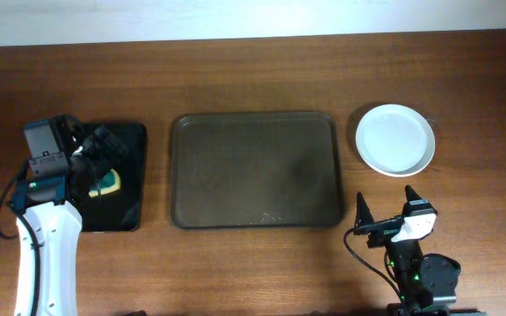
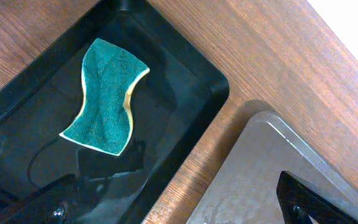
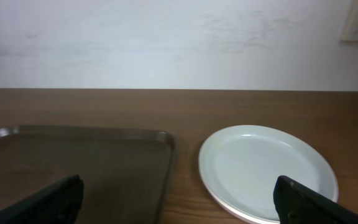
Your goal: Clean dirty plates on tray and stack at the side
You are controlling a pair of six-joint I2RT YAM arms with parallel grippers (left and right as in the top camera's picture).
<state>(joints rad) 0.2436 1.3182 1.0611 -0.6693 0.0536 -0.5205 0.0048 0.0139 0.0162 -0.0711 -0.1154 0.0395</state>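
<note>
The brown tray (image 1: 255,170) lies mid-table with nothing on it; it also shows in the left wrist view (image 2: 253,180) and the right wrist view (image 3: 79,162). White plates (image 1: 394,140) sit in one pile on the table right of the tray, also seen in the right wrist view (image 3: 266,171); how many are in the pile I cannot tell. My left gripper (image 1: 97,151) is open and empty above the black tray (image 1: 130,175), its fingers spanning that tray's edge (image 2: 179,205). My right gripper (image 1: 386,209) is open and empty, near the front edge, short of the plates (image 3: 176,199).
A green and yellow sponge (image 2: 107,96) lies in the black tray (image 2: 185,81) at the left, also seen from overhead (image 1: 108,183). A white wall runs along the table's far edge.
</note>
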